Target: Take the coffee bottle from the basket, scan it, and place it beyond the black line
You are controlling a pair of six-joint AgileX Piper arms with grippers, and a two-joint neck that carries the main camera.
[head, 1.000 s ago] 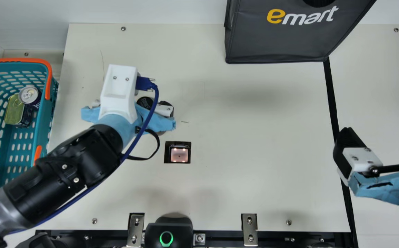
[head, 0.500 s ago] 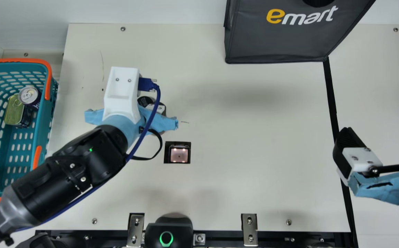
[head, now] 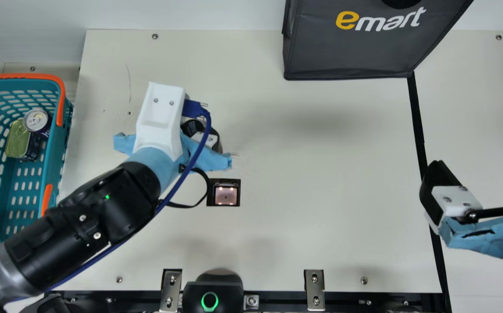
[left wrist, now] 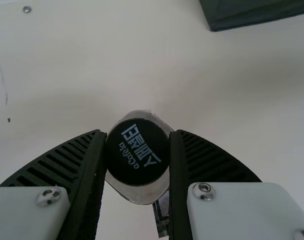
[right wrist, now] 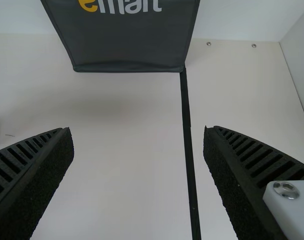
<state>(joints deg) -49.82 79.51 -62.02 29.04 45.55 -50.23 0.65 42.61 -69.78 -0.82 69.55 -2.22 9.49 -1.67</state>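
Observation:
In the main view my left gripper (head: 201, 132) is left of centre, largely under its own arm, just behind the scanner window (head: 226, 195). The left wrist view has the coffee bottle (left wrist: 137, 152) cap-up between the ribbed fingers of my left gripper (left wrist: 137, 155), which is shut on it around the black cap. In the main view my right gripper (head: 479, 171) stands open over the black line (head: 417, 117). The right wrist view places the black line (right wrist: 188, 145) between the spread, empty fingers of my right gripper (right wrist: 138, 137).
The teal basket (head: 53, 152) at the left holds a can (head: 37, 119) and a green-lidded tin (head: 18, 139). A dark grey bag (head: 351, 52) stands at the back, its corner touching the black line. A black device (head: 212, 291) sits at the front edge.
My left arm has shifted a little to the right, carrying the bottle with its gripper. The right arm has kept still.

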